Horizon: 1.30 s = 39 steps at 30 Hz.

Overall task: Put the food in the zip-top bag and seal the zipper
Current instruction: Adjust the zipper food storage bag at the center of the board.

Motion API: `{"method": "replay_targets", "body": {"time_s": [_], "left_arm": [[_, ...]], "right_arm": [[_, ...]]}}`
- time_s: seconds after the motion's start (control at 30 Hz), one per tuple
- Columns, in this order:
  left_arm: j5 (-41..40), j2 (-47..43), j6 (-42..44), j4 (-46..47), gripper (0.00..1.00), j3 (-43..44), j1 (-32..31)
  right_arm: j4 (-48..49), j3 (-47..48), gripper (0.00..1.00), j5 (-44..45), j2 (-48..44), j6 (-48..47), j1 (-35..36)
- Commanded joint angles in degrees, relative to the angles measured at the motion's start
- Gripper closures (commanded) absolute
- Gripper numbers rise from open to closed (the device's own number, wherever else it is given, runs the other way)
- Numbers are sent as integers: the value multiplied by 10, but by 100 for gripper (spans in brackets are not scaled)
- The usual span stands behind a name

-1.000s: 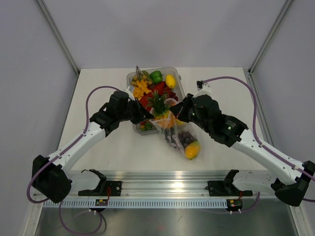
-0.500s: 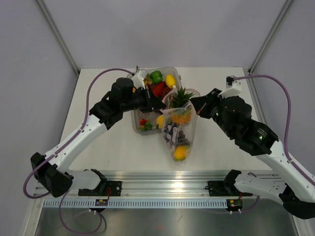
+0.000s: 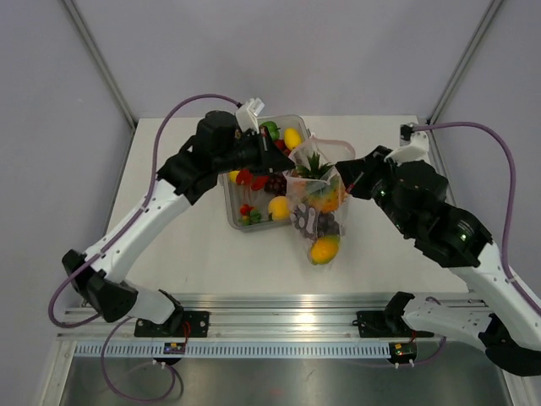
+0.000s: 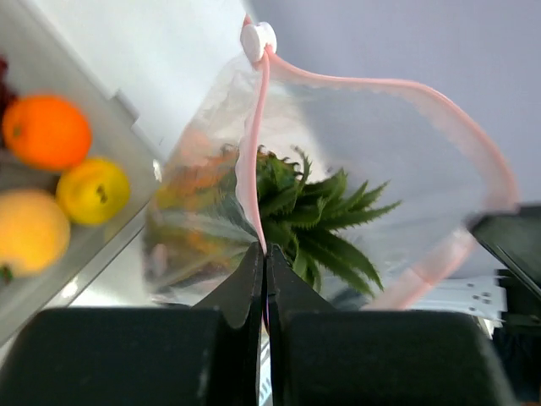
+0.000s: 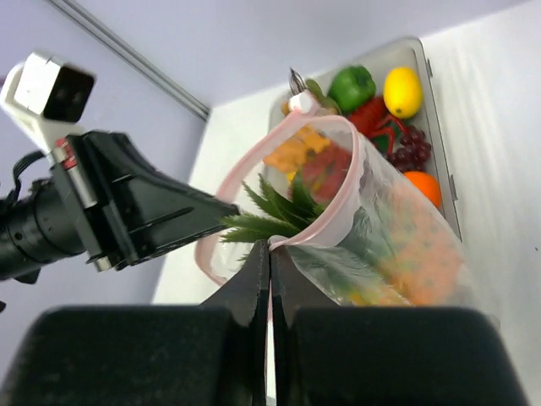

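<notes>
The zip-top bag hangs upright above the table, held between both grippers. Its mouth gapes open, and the pink zipper runs round it as a loop with a white slider. Inside are a pineapple with green leaves, purple grapes and a yellow-orange mango. My left gripper is shut on the rim's left side. My right gripper is shut on the opposite side. More food lies in the clear tray: green pepper, lemon, orange.
The rigid tray sits at the back centre of the table, just left of and behind the hanging bag. Both arms reach in from either side and meet over the table's middle. Metal frame posts rise at the back corners.
Both grippers have lifted the bag off the table, up and towards the back right. It lay tilted on the surface a second ago and now hangs upright.
</notes>
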Motion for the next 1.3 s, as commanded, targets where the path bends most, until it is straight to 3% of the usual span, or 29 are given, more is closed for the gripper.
{"method": "replay_targets", "body": {"time_s": [0.0,0.1,0.13,0.23,0.33,0.37,0.5,0.73,0.9,1.13,1.27], "left_arm": [[3,-61,18,35,100,-28,0],[43,-60,-12,105,100,-126,-3],[57,-54,-21,123,100,-195,-5],[81,-31,-36,153,100,-252,-20],[79,-31,-24,150,100,-241,-32],[70,-34,-12,145,100,-222,-34],[61,-39,14,112,100,-184,-39],[75,-44,14,111,100,-169,-41],[74,-49,16,106,100,-157,-42],[78,-54,15,105,100,-156,-44],[76,-61,20,102,100,-157,-46]], "right_arm": [[33,-17,100,28,-43,-14,-3],[15,-136,100,25,-80,49,-3],[8,-156,100,20,-85,63,-3],[-10,-210,100,-6,-97,103,-3],[-21,-211,98,-18,-101,103,-3],[-33,-205,83,-15,-100,98,-3],[-98,-147,62,25,-79,83,-3],[-189,-68,54,74,-24,50,-3],[-231,-39,53,104,6,41,-5],[-231,-24,49,47,60,-1,-44],[-190,-38,72,10,67,-33,-78]]}}
